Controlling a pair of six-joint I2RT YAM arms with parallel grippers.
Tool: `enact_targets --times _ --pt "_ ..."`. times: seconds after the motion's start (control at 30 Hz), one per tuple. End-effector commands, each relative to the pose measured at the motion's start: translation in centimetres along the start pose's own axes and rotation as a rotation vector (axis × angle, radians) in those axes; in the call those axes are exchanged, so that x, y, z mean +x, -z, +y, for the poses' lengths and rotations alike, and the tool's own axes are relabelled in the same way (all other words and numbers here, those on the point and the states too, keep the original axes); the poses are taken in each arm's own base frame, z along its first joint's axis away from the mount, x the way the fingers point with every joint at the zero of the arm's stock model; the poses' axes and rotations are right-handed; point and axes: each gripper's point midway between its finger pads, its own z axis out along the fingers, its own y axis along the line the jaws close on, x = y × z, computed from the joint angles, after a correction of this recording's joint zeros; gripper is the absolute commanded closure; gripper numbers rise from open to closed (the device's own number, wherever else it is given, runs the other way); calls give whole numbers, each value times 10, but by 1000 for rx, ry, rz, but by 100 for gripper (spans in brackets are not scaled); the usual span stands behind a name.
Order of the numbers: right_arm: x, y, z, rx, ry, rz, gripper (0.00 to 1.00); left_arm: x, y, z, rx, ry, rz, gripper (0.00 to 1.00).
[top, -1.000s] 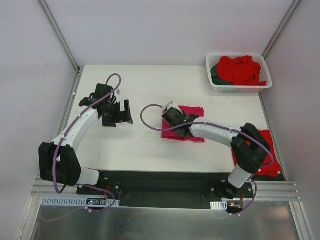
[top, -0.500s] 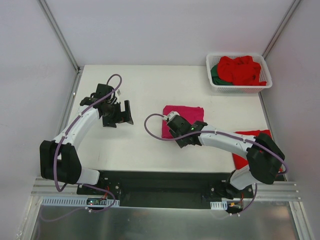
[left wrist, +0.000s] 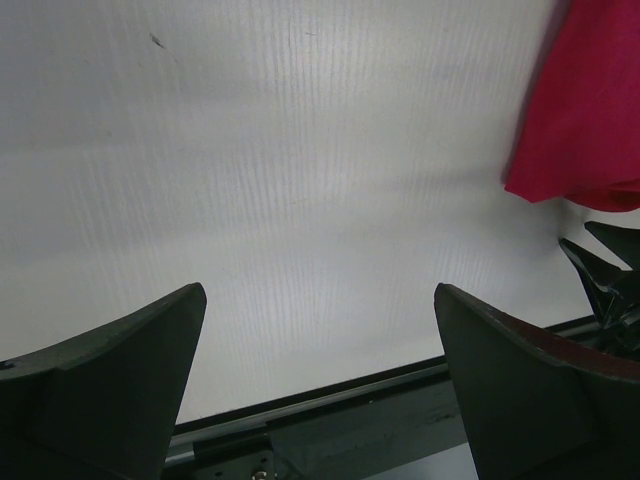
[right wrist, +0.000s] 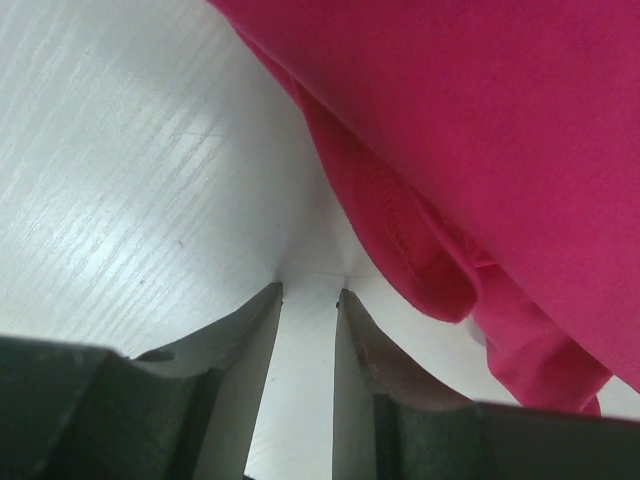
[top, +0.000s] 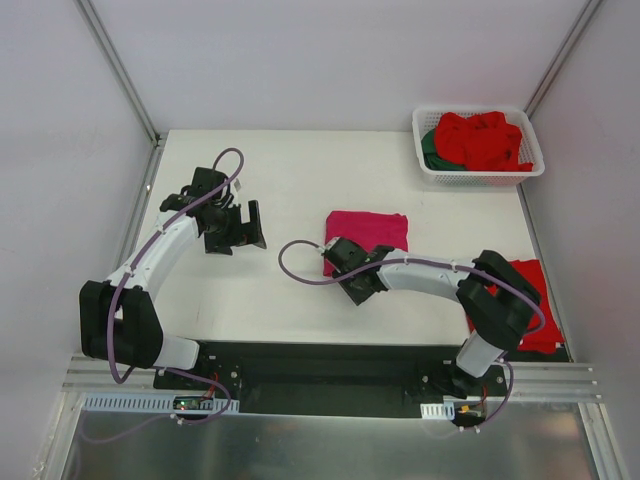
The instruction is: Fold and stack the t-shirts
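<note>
The folded magenta-pink cloth t-shirt (top: 366,232) lies centrally on the white table (top: 290,180), the right gripper (right wrist: 310,292) at its seven-o'clock corner narrowed to an empty slit, the left gripper (left wrist: 318,296) wide at nine o'clock: the fold looks done, and next comes a hem pinch for stacking.

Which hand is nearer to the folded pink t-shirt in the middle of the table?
Right. The right hand sits at the pink t-shirt's near-left corner, pointing down beside its edge. The left hand hangs open well off to its left.
</note>
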Motion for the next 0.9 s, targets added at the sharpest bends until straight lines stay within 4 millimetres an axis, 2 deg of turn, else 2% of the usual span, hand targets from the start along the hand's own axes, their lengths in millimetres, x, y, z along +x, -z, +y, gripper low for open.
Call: enact_targets --times 0.0,0.23,0.43,0.6,0.87 --pt "-20 6 -4 45 13 -49 68 2 0 1 -12 -17 -4 1" --pt "-28 18 -25 166 5 -93 68 2 -1 1 -11 -16 3 1" --pt "-27 15 -37 249 20 -58 69 2 -1 0 -6 -16 3 1" --pt "-32 21 -46 298 1 -80 70 2 0 0 -8 -19 -2 1" --pt "-31 3 -41 301 17 -48 71 2 -1 -1 -2 -16 3 1"
